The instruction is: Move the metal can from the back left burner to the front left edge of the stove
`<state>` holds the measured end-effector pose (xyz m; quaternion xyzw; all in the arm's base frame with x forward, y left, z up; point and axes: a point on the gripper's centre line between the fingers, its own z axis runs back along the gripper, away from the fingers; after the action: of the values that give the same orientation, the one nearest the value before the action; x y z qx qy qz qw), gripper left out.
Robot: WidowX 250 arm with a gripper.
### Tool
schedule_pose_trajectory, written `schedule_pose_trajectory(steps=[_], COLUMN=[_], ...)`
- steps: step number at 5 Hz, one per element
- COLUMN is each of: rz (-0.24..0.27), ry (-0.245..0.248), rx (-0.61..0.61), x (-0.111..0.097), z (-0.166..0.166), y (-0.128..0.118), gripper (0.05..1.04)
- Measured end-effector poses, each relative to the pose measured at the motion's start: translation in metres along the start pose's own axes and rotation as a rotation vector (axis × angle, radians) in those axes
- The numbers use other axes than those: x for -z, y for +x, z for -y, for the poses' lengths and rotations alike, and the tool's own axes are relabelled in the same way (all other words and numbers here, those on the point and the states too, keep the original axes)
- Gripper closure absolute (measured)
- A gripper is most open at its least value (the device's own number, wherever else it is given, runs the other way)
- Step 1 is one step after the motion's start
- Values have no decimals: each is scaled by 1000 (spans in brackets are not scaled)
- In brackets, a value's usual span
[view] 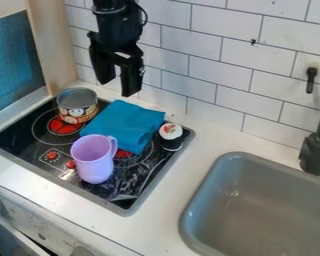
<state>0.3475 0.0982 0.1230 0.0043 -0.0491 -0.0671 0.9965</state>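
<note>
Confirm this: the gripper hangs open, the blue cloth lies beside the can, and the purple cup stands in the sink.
The purple cup stands on the stove, not in the sink, as the camera view shows. The gripper does hang open, and the blue cloth lies beside the can.

Stovetop (pixel 57 167): glossy black, glass-like, smooth. Cloth (pixel 126 123), far side of stove: blue fabric, matt, folded. Mug (pixel 94 162), near side: lilac, smooth, plastic-looking. Can (pixel 77 104), left: bare metal rim, printed outside. Sink (pixel 246 200), right: grey, smooth, satin sheen. Wall tiles (pixel 219 67): white, smooth, slight sheen.
</note>
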Motion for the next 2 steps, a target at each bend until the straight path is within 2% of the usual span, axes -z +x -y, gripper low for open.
schedule_pose_trajectory(steps=[2], rz=[58], ry=[-23], rx=[-107], x=[17], z=[-28], y=[28], gripper=[81])
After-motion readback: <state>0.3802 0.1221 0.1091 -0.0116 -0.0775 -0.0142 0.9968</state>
